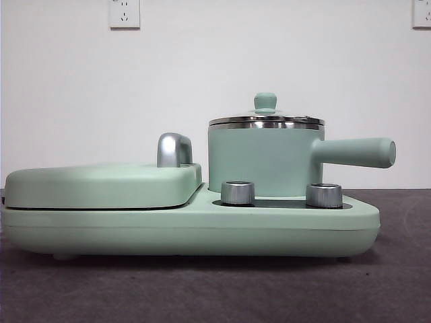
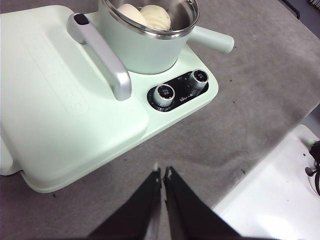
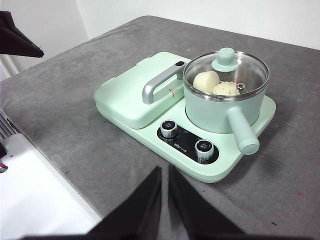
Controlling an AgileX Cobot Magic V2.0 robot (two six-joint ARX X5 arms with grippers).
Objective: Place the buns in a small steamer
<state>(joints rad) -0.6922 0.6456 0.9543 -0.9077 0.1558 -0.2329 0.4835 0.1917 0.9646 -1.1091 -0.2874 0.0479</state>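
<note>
Two grippers hang back near the table's edge, left gripper and right gripper, jaws all but closed on nothing, looking done. Farther out, the small steamer sits on its green base, lid on to seal it, both buns tucked inside.

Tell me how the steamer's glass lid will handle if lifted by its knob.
The glass lid is probably rigid and breakable, being clear glass in a steel rim. Its small rounded green knob may slip between narrow jaws. Lifted centrally, it should hang fairly level.
</note>
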